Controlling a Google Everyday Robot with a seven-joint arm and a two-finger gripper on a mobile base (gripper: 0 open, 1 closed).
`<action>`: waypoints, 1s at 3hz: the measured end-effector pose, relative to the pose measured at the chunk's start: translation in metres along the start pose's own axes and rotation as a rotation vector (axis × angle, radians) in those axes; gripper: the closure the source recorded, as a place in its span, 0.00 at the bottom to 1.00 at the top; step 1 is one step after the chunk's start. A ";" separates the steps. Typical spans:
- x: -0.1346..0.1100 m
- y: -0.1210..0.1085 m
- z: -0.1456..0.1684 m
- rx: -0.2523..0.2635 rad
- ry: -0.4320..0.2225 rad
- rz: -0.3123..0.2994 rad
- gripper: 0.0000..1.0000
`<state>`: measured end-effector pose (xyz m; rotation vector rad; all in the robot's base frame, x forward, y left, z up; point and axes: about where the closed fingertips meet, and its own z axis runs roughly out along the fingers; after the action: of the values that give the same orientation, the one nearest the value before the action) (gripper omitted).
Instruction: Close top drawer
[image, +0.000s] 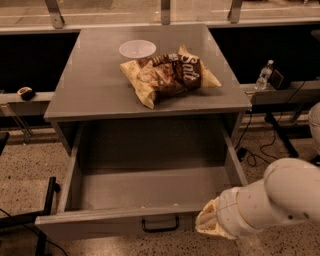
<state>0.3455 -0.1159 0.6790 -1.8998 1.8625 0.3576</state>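
Observation:
The top drawer (150, 187) is pulled fully out of the grey cabinet. Its plain grey inside is bare and its flat front carries a small black bar handle (160, 224). My white arm comes in from the lower right. My gripper (212, 225) is at the right end of the drawer front, just right of the handle, low in the view. Its tip is wrapped in tan material and touches or nearly touches the front panel.
On the cabinet top (90, 95) lie a brown and tan snack bag (170, 74) and a white round lid or plate (137, 48). A water bottle (263, 75) stands on a ledge at the right. Cables lie on the speckled floor at the right.

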 end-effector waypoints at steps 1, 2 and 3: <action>0.014 -0.010 0.027 0.062 0.059 0.032 1.00; 0.028 -0.022 0.048 0.145 0.123 0.070 1.00; 0.035 -0.030 0.056 0.177 0.137 0.084 1.00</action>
<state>0.3838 -0.1198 0.6177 -1.7705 1.9951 0.0872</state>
